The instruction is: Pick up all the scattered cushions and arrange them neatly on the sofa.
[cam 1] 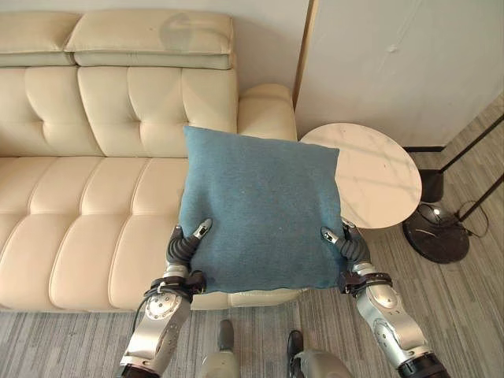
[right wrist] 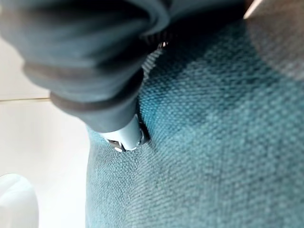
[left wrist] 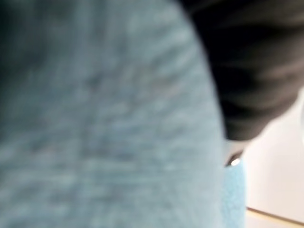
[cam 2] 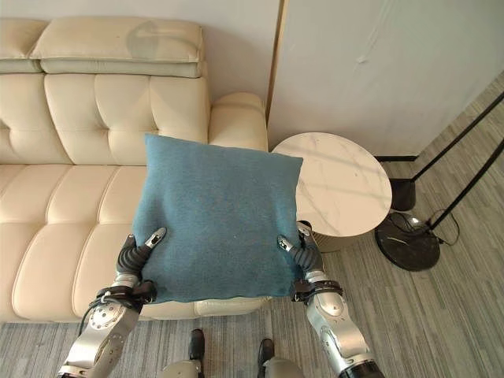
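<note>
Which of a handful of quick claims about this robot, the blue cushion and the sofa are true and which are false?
1. Both hands hold the blue cushion, the left hand at its lower left corner and the right hand at its lower right. True.
2. The cushion already lies flat on the sofa seat. False: it is held up in front of the cream sofa, hiding part of the seat and armrest.
3. A round white side table stands beside the sofa's arm. True.
4. A second cushion sits on the side table. False: its visible top is bare.
5. The sofa is dark leather. False: it is cream coloured.
</note>
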